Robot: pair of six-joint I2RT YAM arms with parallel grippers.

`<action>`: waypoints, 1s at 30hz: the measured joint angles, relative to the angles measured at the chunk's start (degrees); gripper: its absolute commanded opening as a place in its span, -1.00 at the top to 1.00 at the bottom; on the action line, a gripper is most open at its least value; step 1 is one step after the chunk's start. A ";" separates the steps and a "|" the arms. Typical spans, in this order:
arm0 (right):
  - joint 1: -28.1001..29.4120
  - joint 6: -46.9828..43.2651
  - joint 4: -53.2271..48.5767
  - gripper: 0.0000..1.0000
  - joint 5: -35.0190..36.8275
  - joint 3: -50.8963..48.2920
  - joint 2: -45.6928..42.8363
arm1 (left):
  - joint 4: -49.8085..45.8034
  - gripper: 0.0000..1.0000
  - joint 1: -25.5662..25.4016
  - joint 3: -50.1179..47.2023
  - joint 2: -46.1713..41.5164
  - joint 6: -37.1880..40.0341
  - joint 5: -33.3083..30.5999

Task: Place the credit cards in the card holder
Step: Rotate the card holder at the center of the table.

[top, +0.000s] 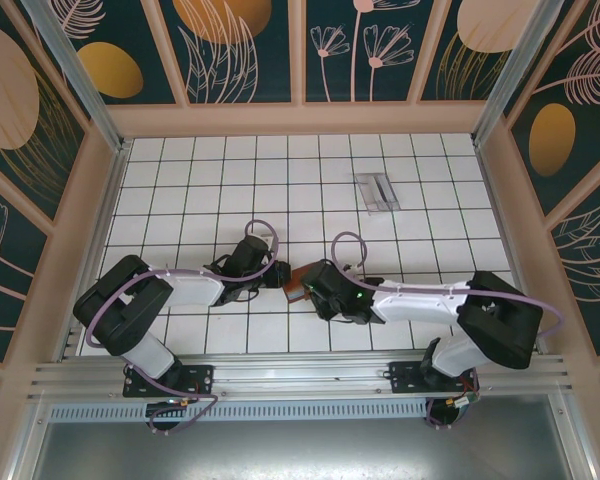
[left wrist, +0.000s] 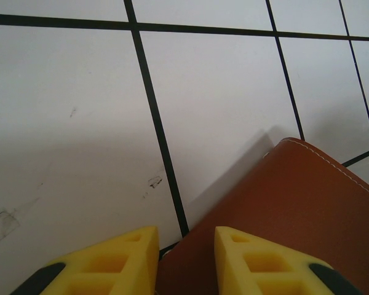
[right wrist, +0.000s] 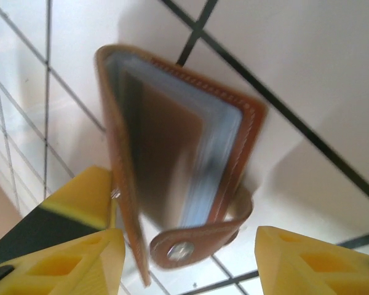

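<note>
Card holder [top: 297,285] is sitting on the white tiled surface [top: 180,180], part-open, one brown cover [left wrist: 307,209] lifting off the tiles and casting shadow. Snap strap [right wrist: 197,243] is curling at the end nearest the right gripper [right wrist: 186,246]. Bluish-pale leaves inside are showing blurred; cannot tell cards from sleeves. Right gripper is straddling the card holder, jaws wide, one finger [right wrist: 80,246] touching the outer cover and the other standing clear, gripping nothing. Left gripper [left wrist: 186,264] is hovering at the card holder's opposite side, jaws part-open, cover edge lying in the gap, no pinch visible. Clear tray [top: 377,190] is lying well beyond the card holder.
</note>
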 measured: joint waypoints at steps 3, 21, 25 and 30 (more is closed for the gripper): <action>-0.24 -1.20 0.02 0.24 -0.52 -0.02 2.01 | 0.00 0.37 0.00 0.00 0.00 -0.02 0.02; -17.40 -35.10 1.66 1.00 -9.79 0.17 1.79 | -4.96 0.24 -0.09 2.95 0.66 6.19 3.43; -22.49 -49.92 1.70 0.82 -15.54 3.21 4.61 | -6.03 0.14 -0.11 4.72 2.10 8.02 3.52; -26.84 -59.49 2.05 0.48 -21.42 4.24 6.16 | -8.37 0.14 -0.11 9.20 2.95 9.31 0.35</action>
